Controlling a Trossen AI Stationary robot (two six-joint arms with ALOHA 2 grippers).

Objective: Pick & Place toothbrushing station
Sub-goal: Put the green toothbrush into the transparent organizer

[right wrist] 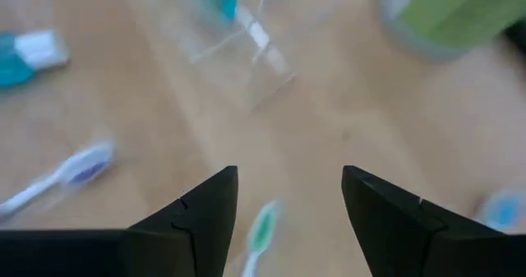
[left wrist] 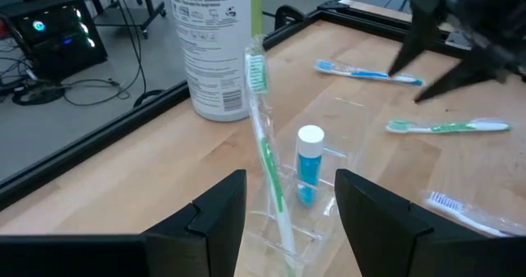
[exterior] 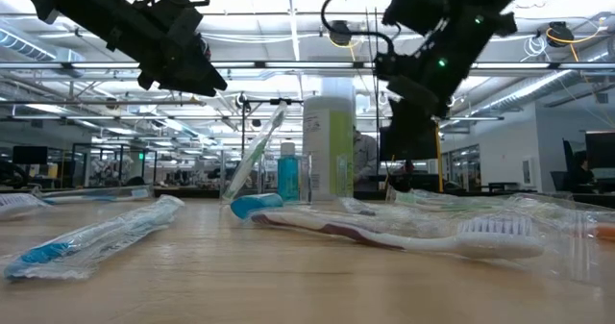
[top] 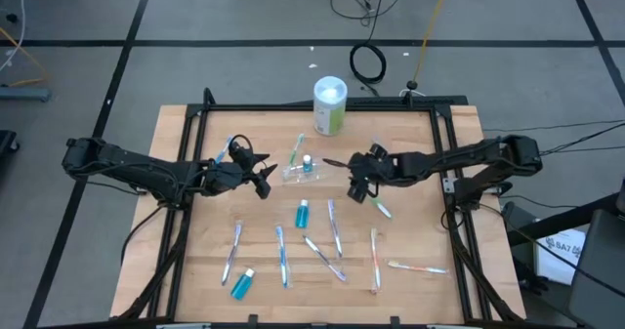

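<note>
**Both pincers open, hovering either side of the clear cup**

Left pincer (top: 262, 178): jaws apart, nothing held, raised off the desk just left of the clear cup (top: 304, 172). Its wrist view looks straight at the cup between the two fingers (left wrist: 215, 219).

Right pincer (top: 357, 185): jaws spread wide, empty, raised off the desk just right of the cup. A green-headed toothbrush (right wrist: 260, 232) lies on the desk below the gap between its fingers; in the high view that brush (top: 379, 206) sits just beside the pincer, toward the near edge.

Cup: mid-desk, between the two pincers. Inside it, one green-and-white toothbrush (left wrist: 267, 150) leaning, bristles up, and one small blue tube (left wrist: 308, 162) upright, white cap on top.

White-and-green canister (top: 329, 105) stands at the far edge of the desk (top: 192, 231), behind the cup.

Loose on the desk:
- blue tube (top: 302, 213) just in front of the cup
- another blue tube (top: 241, 283) near the front left
- remaining toothbrushes scattered flat, several in clear wrappers, e.g. one (top: 234, 250) front left and one (top: 418, 267) front right
- one blue-headed brush (top: 223, 152) beside the left arm's wrist
</note>
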